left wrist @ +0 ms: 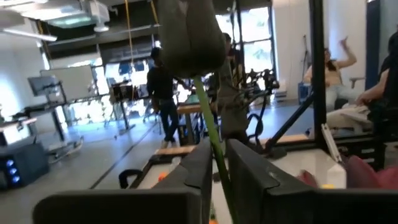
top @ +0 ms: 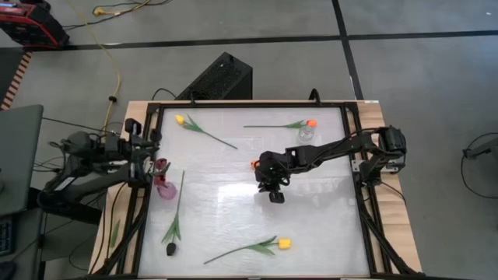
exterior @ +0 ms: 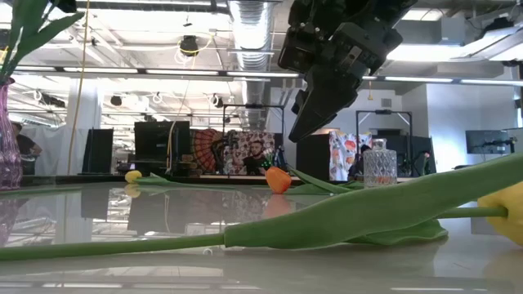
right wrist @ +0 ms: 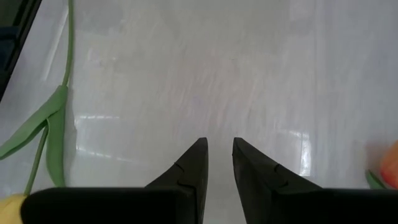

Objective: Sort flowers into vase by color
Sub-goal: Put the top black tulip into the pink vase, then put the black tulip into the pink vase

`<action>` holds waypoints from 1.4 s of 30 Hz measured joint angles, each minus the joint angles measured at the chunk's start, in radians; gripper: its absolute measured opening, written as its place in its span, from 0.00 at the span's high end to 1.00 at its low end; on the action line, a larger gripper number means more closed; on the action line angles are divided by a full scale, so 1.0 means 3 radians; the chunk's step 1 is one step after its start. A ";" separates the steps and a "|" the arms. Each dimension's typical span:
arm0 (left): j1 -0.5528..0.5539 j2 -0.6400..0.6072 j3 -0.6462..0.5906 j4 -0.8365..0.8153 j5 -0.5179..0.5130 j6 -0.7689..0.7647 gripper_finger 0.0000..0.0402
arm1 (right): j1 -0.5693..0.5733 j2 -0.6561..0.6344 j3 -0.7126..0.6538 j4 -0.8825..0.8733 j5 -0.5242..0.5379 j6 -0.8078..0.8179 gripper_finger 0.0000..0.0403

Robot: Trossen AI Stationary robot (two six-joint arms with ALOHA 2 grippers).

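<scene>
Several tulips lie flat on the white table: a yellow one (top: 180,120) at the far left, an orange one (top: 310,123) at the far right, another orange head (top: 254,164) mid-table, a dark one (top: 171,249) near left, and a yellow one (top: 285,243) near the front. My left gripper (left wrist: 219,163) stands at the left edge beside the purple vase (top: 166,189). A black tulip (left wrist: 189,37) stands upright with its stem between the slightly parted fingers. My right gripper (right wrist: 220,149) hangs open over the table's middle (top: 276,194), slanting down, with nothing between its fingers. My left gripper has the black tulip's stem (left wrist: 215,149) between its two fingers, a little below the head. The stem lies close against one finger (left wrist: 202,165), and a slit shows between it and the other finger. I cannot tell whether the gripper touches it. The head stands upright above the fingers.
A clear glass vase (top: 306,134) stands at the far right by the orange tulip. A black frame (top: 354,140) borders the table. In the low view a long green stem and leaf (exterior: 327,220) lie across the near foreground. People stand in the room behind.
</scene>
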 joint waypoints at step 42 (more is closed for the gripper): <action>-0.0001 0.0023 0.0173 -0.1884 -0.1030 -0.1135 0.73 | -0.0003 0.0000 0.0000 0.0080 0.0000 0.0027 0.75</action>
